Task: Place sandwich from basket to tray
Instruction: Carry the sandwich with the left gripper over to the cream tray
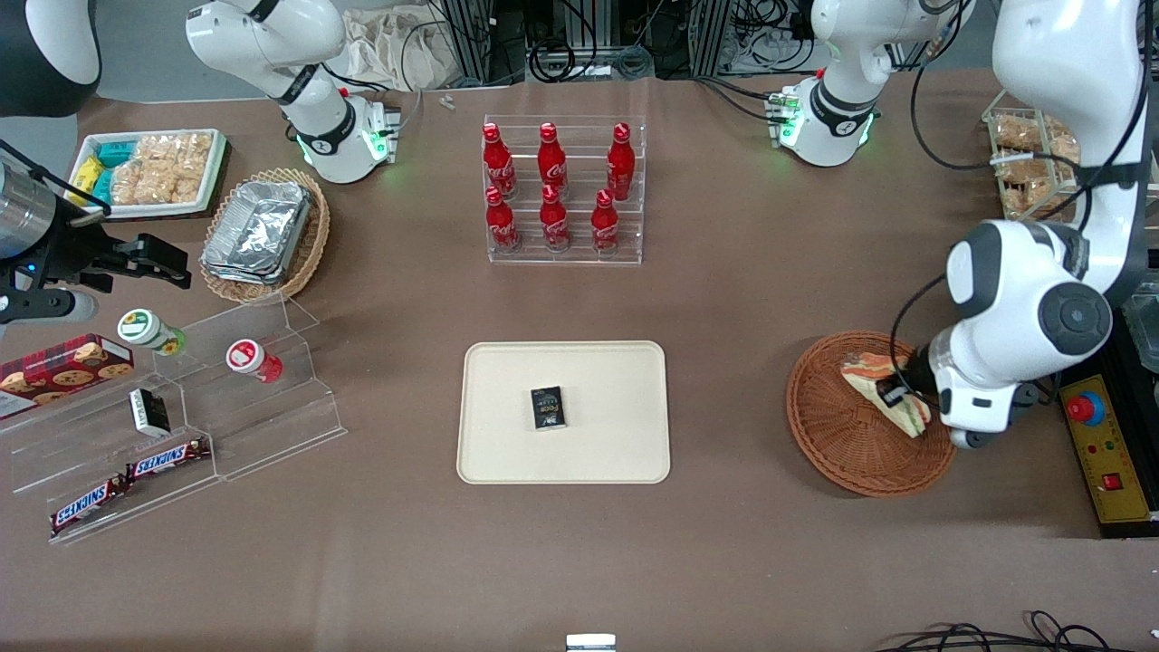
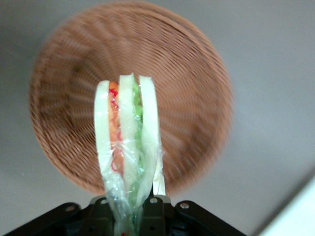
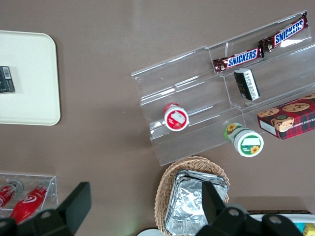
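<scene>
The sandwich (image 1: pixel 883 391) is a clear-wrapped wedge of pale bread with orange-red and green filling. My left gripper (image 1: pixel 898 391) is shut on it and holds it above the reddish-brown wicker basket (image 1: pixel 838 435) at the working arm's end of the table. In the left wrist view the sandwich (image 2: pixel 128 142) stands edge-on between my fingers, lifted over the basket (image 2: pixel 192 83), with my gripper (image 2: pixel 134 209) closed on its wrapped end. The cream-beige tray (image 1: pixel 616 380) lies at the table's middle with a small black packet (image 1: pixel 548 407) on it.
A clear rack of red cola bottles (image 1: pixel 561 190) stands farther from the camera than the tray. A tan basket of foil containers (image 1: pixel 263 234), a white snack tray (image 1: pixel 149 170) and a clear stepped stand (image 1: pixel 181 426) with snacks lie toward the parked arm's end. A control box (image 1: pixel 1109 453) sits beside the basket.
</scene>
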Robot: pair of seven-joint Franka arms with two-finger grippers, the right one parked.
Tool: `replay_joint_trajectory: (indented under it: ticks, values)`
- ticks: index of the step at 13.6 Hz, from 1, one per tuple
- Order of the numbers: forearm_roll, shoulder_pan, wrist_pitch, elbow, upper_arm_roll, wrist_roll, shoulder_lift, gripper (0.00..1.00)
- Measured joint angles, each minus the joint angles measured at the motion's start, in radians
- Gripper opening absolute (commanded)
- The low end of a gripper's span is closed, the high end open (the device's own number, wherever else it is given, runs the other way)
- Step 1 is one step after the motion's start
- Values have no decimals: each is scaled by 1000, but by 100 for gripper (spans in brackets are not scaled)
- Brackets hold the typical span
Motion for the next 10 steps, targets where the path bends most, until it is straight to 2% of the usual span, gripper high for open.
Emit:
replay_joint_trajectory:
  ticks: [3,6,8,10]
  values:
    - [0,-13,-31,3,-169,29,-8,0]
    - [0,-22,56,-1,-295,43,34,0]
    - [4,-41,158,-2,-333,55,79,0]
    - [63,-83,253,-2,-337,65,133,0]
